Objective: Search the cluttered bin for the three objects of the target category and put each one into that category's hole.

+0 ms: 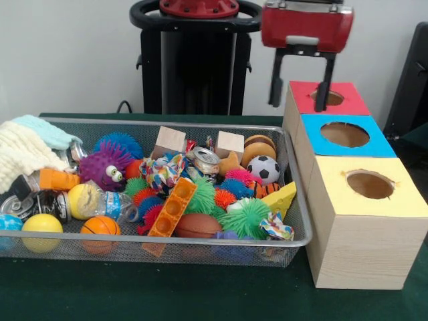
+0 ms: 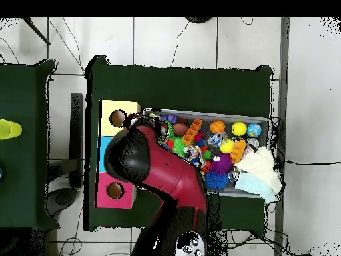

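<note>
The cluttered bin (image 1: 167, 124) is a silver wire mesh basket full of toys; it also shows in the overhead view (image 2: 268, 123). One clear water bottle with a blue label (image 1: 108, 204) lies near the bin's front left, between a yellow ball and an orange ball. Other bottles are hidden or cannot be told apart. The red-topped box (image 1: 348, 100) stands at the back of the row of boxes with its round hole (image 1: 329, 98), which also shows in the overhead view (image 2: 114, 191). My gripper (image 1: 299, 100) hangs high up near the bin's edge by the yellow-topped box, open and empty.
The blue-topped box (image 1: 344, 150) and the yellow-topped box (image 1: 374, 204) stand in a row nearer the camera. Silver cans (image 1: 204, 159), a soccer ball (image 1: 267, 168), a purple spiky toy (image 1: 105, 167) and knitted cloth (image 1: 23, 150) fill the bin.
</note>
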